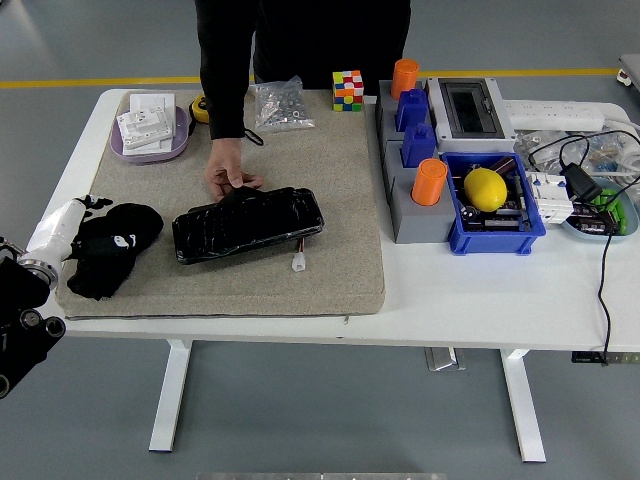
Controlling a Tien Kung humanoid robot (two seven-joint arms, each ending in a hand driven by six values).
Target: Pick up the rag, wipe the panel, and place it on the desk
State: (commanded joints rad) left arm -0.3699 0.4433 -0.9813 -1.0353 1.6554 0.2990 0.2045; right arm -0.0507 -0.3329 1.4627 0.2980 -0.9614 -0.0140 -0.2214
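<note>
The glossy black panel lies on the beige mat, with a small white connector on a wire at its front. A person's hand rests on the panel's far left edge. A black rag sits bunched at the mat's left edge. My left hand, white with black fingertips, lies right at the rag. Black fingertips and black cloth merge, so I cannot make out the grip. My right arm is out of view.
A purple tray with white parts, a bag of screws and a colour cube stand at the back. Right of the mat are grey holders with orange cylinders, a blue bin with a yellow lemon, and cables.
</note>
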